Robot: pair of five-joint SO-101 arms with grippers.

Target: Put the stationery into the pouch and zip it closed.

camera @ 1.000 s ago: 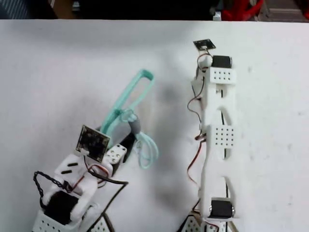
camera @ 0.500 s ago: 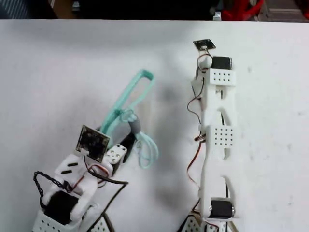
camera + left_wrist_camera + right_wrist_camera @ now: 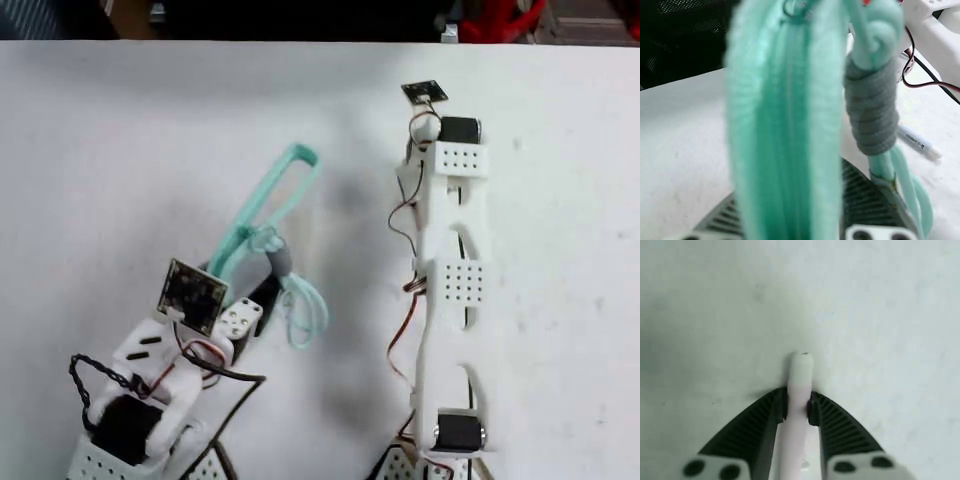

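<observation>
High view: pouch [image 3: 265, 215] on edge left of centre on bench [image 3: 120, 150], long axis near-left to far-right, near end clenched in left gripper [image 3: 262, 288]; white pen [image 3: 799, 380] grasped by right gripper [image 3: 797, 410], farther off and right of pouch, well apart.

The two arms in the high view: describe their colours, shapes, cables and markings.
Both arms are white shells with black motor blocks. The right arm has panels dotted with grids of small holes, and red and black wires along its side. The left arm carries a black braided cable and a square dark circuit board. The right gripper has black ribbed fingers.
</observation>
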